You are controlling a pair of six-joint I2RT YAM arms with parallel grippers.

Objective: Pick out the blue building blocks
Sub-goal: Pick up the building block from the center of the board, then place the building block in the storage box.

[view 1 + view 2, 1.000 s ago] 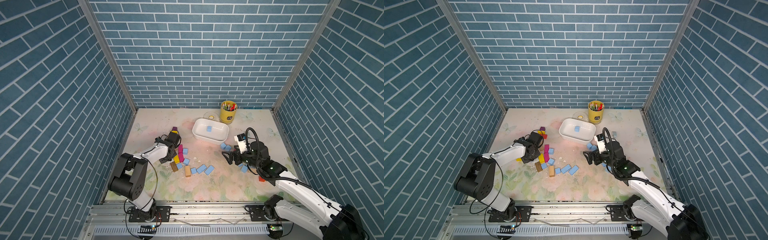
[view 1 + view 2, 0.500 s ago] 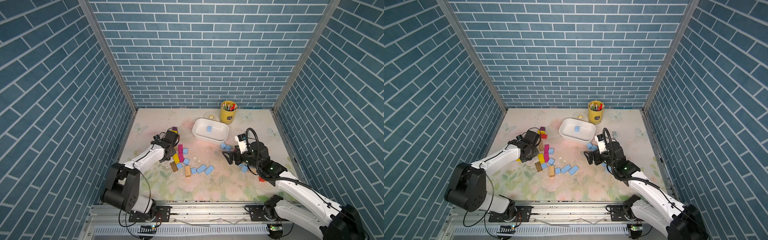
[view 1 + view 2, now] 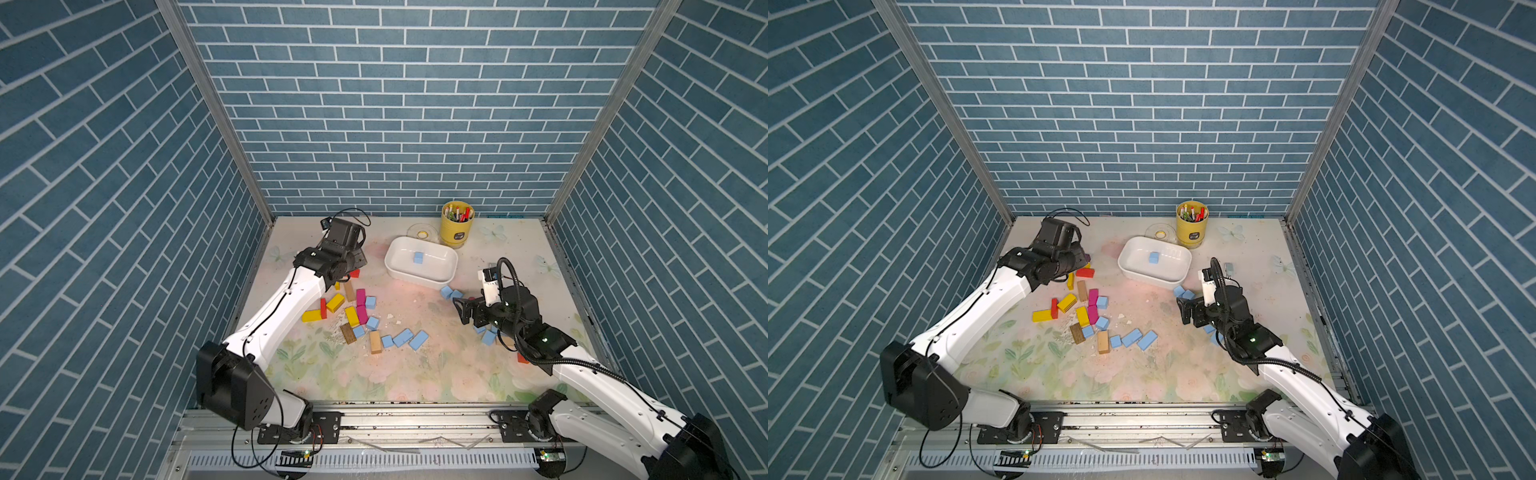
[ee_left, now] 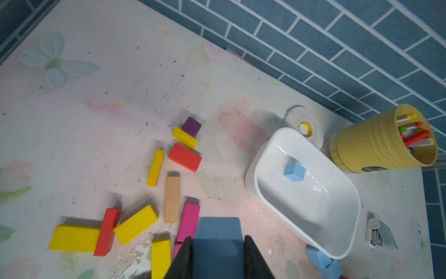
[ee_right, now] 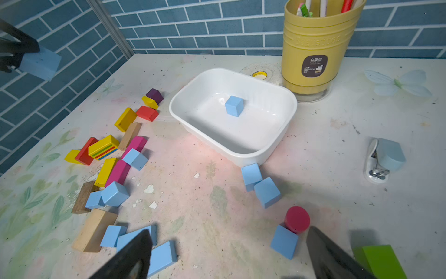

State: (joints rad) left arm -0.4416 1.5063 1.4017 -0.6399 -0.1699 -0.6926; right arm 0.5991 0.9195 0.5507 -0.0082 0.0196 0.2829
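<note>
The left gripper (image 4: 218, 241) is clenched on one long blue block (image 5: 39, 63), held clear of the bench (image 3: 415, 374) near the mixed pile (image 3: 345, 305) of yellow, red, magenta and wooden blocks. The right gripper (image 5: 229, 259) is spread wide and grasps nothing; it hangs well above the bench, with a loose blue cube (image 5: 284, 241) touching a red cylinder (image 5: 297, 219) just ahead of it. One small blue cube (image 3: 418, 257) lies inside the white tray (image 3: 415, 279), and a touching blue pair (image 3: 451, 294) sits just beside the tray's near corner. The other blue building blocks (image 3: 402, 337) lie scattered on the bench, several in a loose row beside a tan block (image 3: 375, 341), a few more by the right arm.
</note>
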